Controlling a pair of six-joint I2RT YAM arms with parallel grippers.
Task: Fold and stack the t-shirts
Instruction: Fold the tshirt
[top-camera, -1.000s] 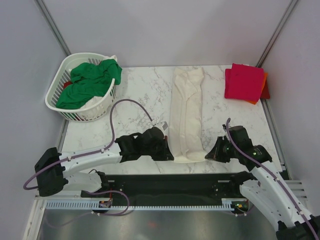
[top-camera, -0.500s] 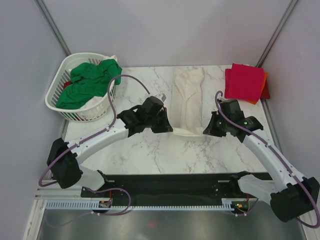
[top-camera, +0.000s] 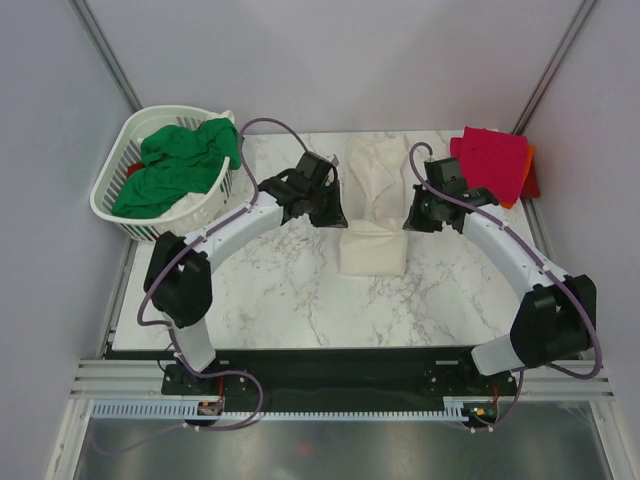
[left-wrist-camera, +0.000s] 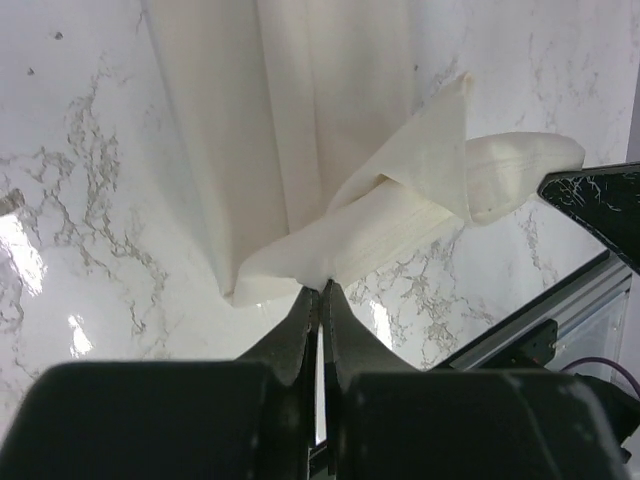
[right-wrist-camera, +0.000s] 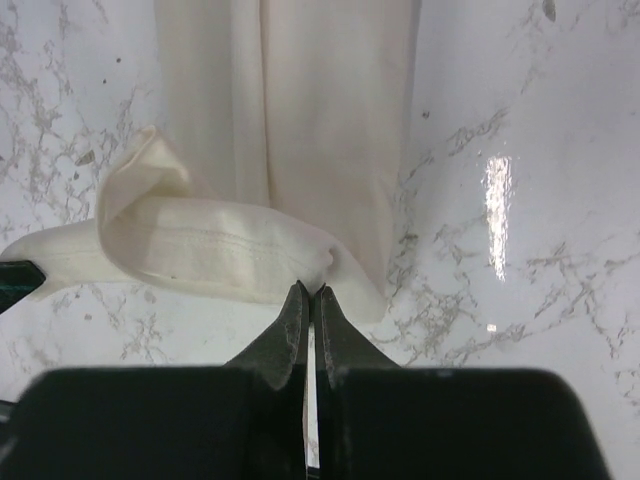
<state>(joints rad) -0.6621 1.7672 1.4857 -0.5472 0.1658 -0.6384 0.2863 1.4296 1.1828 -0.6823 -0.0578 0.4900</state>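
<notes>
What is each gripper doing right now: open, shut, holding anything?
Left gripper: closed, pinching an edge of the cream-white t-shirt.
Right gripper: closed, pinching the cream-white t-shirt too.

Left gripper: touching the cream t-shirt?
Touching. The left wrist view shows the left gripper shut on a corner of the cream t-shirt, cloth running straight into its closed tips.

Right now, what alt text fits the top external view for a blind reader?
Both arms pinch the near corners of a long cream-white t-shirt, left gripper and right gripper shut, its near end doubled over on the marble table. A green t-shirt sits in a white basket far left; a crimson-pink t-shirt lies folded far right.
</notes>
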